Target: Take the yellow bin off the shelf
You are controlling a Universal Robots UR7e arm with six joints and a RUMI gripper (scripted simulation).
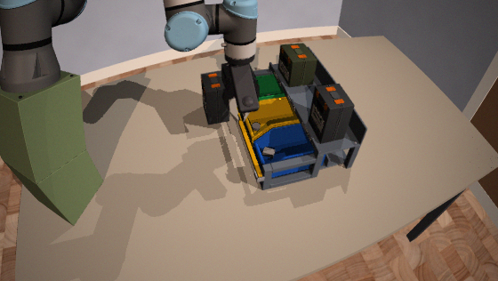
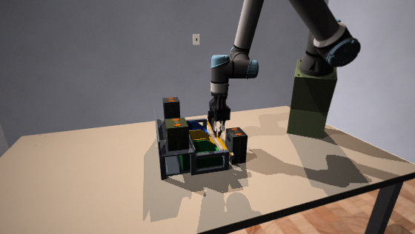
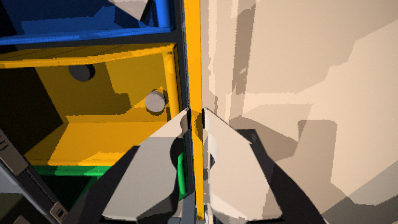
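The yellow open bin (image 1: 272, 108) (image 2: 199, 135) (image 3: 95, 137) sits in the shelf (image 1: 317, 161) (image 2: 193, 164), between the blue bin (image 1: 285, 137) (image 3: 90, 14) and the green bin (image 1: 269, 84) (image 2: 204, 146). Two round grey parts show in it in the wrist view, one (image 3: 155, 101) near its front wall and one (image 3: 81, 72) farther back. A long thin yellow bar (image 1: 253, 154) (image 2: 222, 144) (image 3: 193, 45) runs along the shelf's front, past the bins. My gripper (image 1: 244, 116) (image 2: 218, 134) (image 3: 196, 109) points down with its fingertips shut on this bar. The fingers are outside the yellow bin's front wall.
A dark box (image 1: 215, 101) (image 2: 237, 149) stands on the table close beside the gripper, in front of the green bin's end. A green box (image 1: 297, 67) (image 2: 177, 135) and another dark box (image 1: 330, 115) (image 2: 171, 108) stand on the shelf's rear part. The arm's green pedestal (image 1: 44, 133) (image 2: 311, 107) faces the shelf's front.
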